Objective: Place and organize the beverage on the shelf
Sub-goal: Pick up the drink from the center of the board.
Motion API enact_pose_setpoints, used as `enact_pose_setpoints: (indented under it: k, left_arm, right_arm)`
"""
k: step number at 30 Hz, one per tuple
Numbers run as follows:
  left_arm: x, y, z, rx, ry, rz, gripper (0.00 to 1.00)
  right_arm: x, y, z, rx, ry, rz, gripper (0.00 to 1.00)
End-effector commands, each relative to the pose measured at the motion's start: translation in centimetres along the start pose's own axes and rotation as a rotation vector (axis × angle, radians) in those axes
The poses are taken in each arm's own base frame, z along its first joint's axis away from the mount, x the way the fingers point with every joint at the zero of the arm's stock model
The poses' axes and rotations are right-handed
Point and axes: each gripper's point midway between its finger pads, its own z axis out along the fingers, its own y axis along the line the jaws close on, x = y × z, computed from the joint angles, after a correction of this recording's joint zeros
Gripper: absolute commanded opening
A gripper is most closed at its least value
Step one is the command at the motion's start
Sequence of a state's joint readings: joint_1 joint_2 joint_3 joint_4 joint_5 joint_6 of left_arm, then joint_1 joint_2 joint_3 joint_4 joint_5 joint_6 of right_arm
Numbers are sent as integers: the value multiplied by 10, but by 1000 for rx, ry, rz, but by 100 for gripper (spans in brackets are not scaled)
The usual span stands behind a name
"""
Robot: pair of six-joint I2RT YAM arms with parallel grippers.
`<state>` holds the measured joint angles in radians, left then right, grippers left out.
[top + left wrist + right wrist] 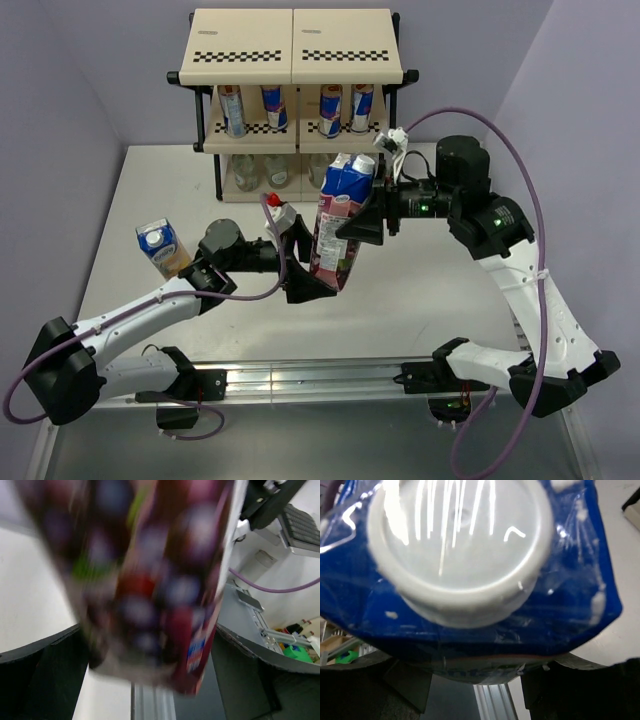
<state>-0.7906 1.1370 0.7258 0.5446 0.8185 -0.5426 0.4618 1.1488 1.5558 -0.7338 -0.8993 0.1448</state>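
The white cap (pixel 462 550) sits nearest, almost against your right wrist lens, on the blue top of the grape carton (pixel 338 225). Your right fingers (pixel 364 224) are clamped on that carton near its top. They hold it tilted in the air in front of the shelf (pixel 295 58), above the worktop (pixel 430 290). Your left fingers (pixel 298 265) are spread wide around its lower end, gripping nothing.

I'd watch the handover. If the right lets go before the left closes, the carton drops — and since it is tilted, a left squeeze may catch a corner and twist it. A swing toward the shelf could also knock the cans (pixel 275 108) on its middle tier.

Only the top view shows you the shelf, the bottles (pixel 262 172) on its bottom tier, and the pineapple carton (pixel 163 247) standing well in front of the shelf, off to its left. Only the left wrist view — blurred as it is — shows a gap between the carton and each finger. The right wrist view gives you the cap and blue top, little else.
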Motion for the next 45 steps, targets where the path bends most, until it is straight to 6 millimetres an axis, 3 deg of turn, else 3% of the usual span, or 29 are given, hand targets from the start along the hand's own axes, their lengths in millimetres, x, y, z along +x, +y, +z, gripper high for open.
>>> enact_pose_setpoints:
  k: [1, 3, 7, 11, 21, 24, 26, 30, 36, 45]
  left_arm:
    - [-28, -35, 9, 169, -28, 123, 99]
    - [-30, -37, 16, 161, -32, 120, 97]
    - [-26, -59, 33, 238, -42, 117, 84]
    - [-22, -65, 42, 261, -44, 88, 72]
    - [-34, -72, 46, 230, -95, 104, 69]
    - [-43, -67, 46, 179, -123, 110, 70]
    - [-45, -56, 47, 110, -120, 106, 75]
    - [-57, -34, 41, -49, -127, 106, 99]
    - [-75, 7, 13, -252, -189, 35, 100]
    - [-89, 19, -8, -346, -213, 58, 99]
  right_arm:
    - [-65, 63, -16, -204, -272, -287, 0]
    - [-68, 65, -12, -213, -298, -260, 0]
    - [-79, 74, 1, -255, -317, -252, 0]
    - [-88, 80, 11, -233, -362, -279, 0]
    - [-93, 83, 16, -243, -519, -264, 0]
    - [-86, 83, 21, -261, -532, -241, 0]
    - [-82, 80, 24, -250, -540, -247, 0]
    - [-92, 81, 6, -185, -628, -301, 0]
    - [-110, 74, -15, -57, -716, -364, 0]
    - [-123, 59, -30, 62, -841, -405, 0]
